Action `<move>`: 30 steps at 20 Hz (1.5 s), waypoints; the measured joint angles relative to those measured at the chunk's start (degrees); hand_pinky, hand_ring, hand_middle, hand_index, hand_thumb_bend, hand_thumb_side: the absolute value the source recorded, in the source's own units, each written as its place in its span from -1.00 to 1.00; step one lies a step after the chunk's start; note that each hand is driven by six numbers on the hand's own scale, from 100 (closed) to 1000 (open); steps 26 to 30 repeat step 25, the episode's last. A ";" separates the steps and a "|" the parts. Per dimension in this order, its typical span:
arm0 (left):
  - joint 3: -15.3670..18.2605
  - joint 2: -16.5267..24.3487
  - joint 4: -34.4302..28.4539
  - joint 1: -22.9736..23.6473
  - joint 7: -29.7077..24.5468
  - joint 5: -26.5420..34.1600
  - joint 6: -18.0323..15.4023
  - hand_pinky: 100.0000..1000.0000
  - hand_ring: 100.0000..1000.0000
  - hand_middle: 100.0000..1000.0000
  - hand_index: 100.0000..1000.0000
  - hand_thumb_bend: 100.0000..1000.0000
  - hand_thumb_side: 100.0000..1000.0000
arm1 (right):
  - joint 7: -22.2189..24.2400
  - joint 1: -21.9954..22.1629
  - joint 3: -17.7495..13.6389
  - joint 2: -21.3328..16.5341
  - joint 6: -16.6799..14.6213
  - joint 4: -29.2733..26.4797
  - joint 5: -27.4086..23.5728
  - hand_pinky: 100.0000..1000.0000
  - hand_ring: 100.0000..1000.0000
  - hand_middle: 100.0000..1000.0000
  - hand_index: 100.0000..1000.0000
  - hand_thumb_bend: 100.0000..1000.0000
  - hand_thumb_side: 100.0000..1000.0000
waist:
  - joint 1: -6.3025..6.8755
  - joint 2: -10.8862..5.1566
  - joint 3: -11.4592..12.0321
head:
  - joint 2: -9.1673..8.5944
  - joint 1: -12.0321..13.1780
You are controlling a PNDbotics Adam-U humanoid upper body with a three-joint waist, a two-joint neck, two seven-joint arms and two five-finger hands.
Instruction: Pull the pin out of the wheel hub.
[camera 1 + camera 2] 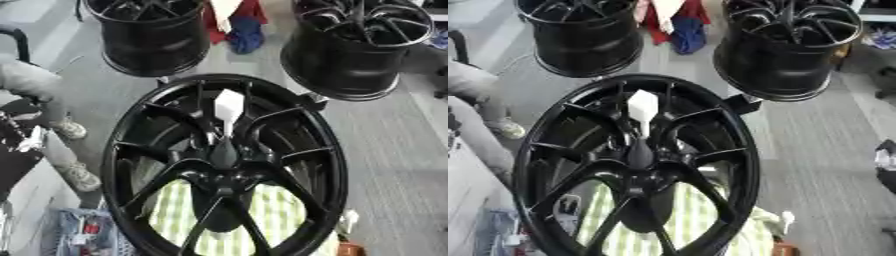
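A large black wheel hub (pixel 140 150) stands tilted in the middle, its spokes meeting at a dark centre boss (pixel 224 154). A white pin (pixel 229 111) with a chunky cube-shaped head sticks up out of that boss, and nothing touches it. A dark shape with pale spots at the left edge of the left eye view looks like my left hand (pixel 19 145), far from the pin. A similar dark shape at the right edge of the right eye view looks like my right hand (pixel 885 167). Both are cut off by the frame.
Two more black wheel hubs stand behind, one at back left (pixel 153 40) and one at back right (pixel 350 55), with red and blue cloth (pixel 241 30) between them. A green checked cloth (pixel 271 215) lies under the front hub. A person's grey trouser legs and shoes (pixel 68 130) are at left.
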 measured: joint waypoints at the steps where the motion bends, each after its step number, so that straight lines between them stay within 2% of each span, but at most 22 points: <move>1: 0.00 -0.01 0.02 -0.01 0.00 0.00 0.00 0.20 0.17 0.29 0.57 -0.76 -0.52 | -0.45 0.00 0.81 0.45 -0.57 -0.53 -1.01 0.33 0.13 0.30 0.58 -1.00 -0.73 | 0.01 0.01 0.06 | 0.00 -0.01; 5: -0.05 -0.37 0.34 -0.02 -0.10 0.00 0.08 0.19 0.17 0.29 0.56 -0.77 -0.52 | -0.85 -0.07 4.48 2.01 -2.75 -1.83 -4.58 0.31 0.11 0.27 0.56 -1.00 -0.72 | 0.12 0.02 0.07 | 0.00 -0.02; 6: -0.06 -0.51 0.35 -0.02 -0.12 0.00 0.08 0.19 0.17 0.29 0.56 -0.76 -0.54 | -0.65 -0.18 5.28 2.49 -3.19 -1.97 -5.23 0.31 0.11 0.26 0.56 -1.00 -0.80 | 0.19 0.03 0.10 | 0.00 -0.02; 7: -0.07 -0.51 0.36 -0.03 -0.12 0.00 0.08 0.19 0.17 0.29 0.56 -0.77 -0.52 | -0.42 -0.55 6.01 2.97 -3.62 -1.98 -5.92 0.31 0.11 0.26 0.56 -1.00 -0.72 | 0.26 0.04 0.13 | 0.00 -0.04; 13: -0.44 -1.00 0.70 -0.05 -0.39 0.10 0.08 0.19 0.17 0.29 0.56 -0.78 -0.52 | 1.23 -3.16 8.84 5.23 -5.33 -1.29 -8.30 0.30 0.10 0.25 0.56 -1.00 -0.73 | 0.37 0.28 0.18 | 0.00 -0.10; 30: -0.76 -1.01 0.83 -0.10 -0.66 0.11 0.03 0.19 0.17 0.29 0.56 -0.78 -0.52 | 1.99 -3.88 9.49 6.03 -6.07 0.71 -8.76 0.30 0.10 0.24 0.57 -1.00 -0.70 | 0.70 0.31 0.38 | -0.01 -0.05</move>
